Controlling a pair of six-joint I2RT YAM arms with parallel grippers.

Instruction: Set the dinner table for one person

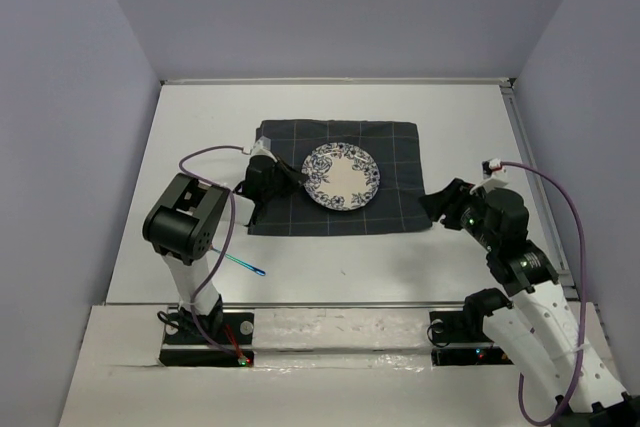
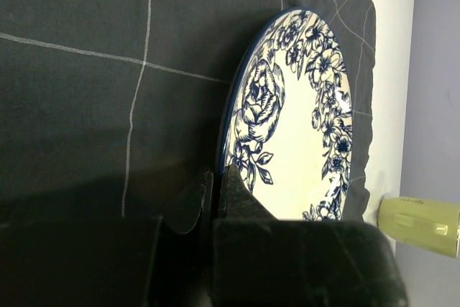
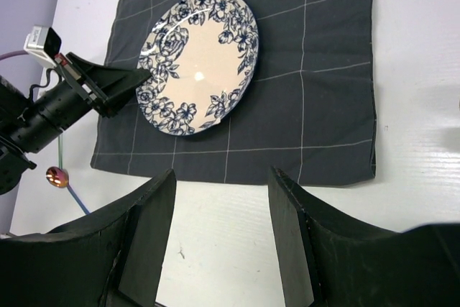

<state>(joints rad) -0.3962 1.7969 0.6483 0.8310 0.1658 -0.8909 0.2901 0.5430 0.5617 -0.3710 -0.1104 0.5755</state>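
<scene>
Bench (image 1: 200, 147): a large plain white top carried everything, both arm bases bolted at its near edge.
Cloth (image 1: 390, 147): a dark grey cloth with thin pale grid lines lay flat on the bench's far middle part.
Plate (image 1: 342, 176): a cream plate with a blue flower border sat on the cloth, at about the cloth's centre.
Left hand (image 1: 300, 178): it reached in from the left, low over the cloth, and was clamped on the plate's left rim.
Left wrist view: the two dark fingers (image 2: 188, 203) stood almost together, with the plate's (image 2: 302, 127) blue edge running into the narrow slit between them and the cloth (image 2: 108, 19) behind.
Right hand (image 1: 437, 205): it hovered over bare bench just beside the cloth's near right corner, pointing toward the cloth.
Right hand state: its fingers (image 3: 147, 235) stood wide apart with nothing between them.
Right wrist view: past the right hand (image 3: 221, 177) lay the cloth's (image 3: 323, 70) near edge, then the plate (image 3: 201, 62), with the left hand's (image 3: 144, 73) tip on the plate's rim.
Utensil (image 1: 243, 265): a thin piece with a bluish handle lay on the bare bench near the left arm, off the cloth; its round coppery end (image 3: 56, 175) showed in the right wrist view.
</scene>
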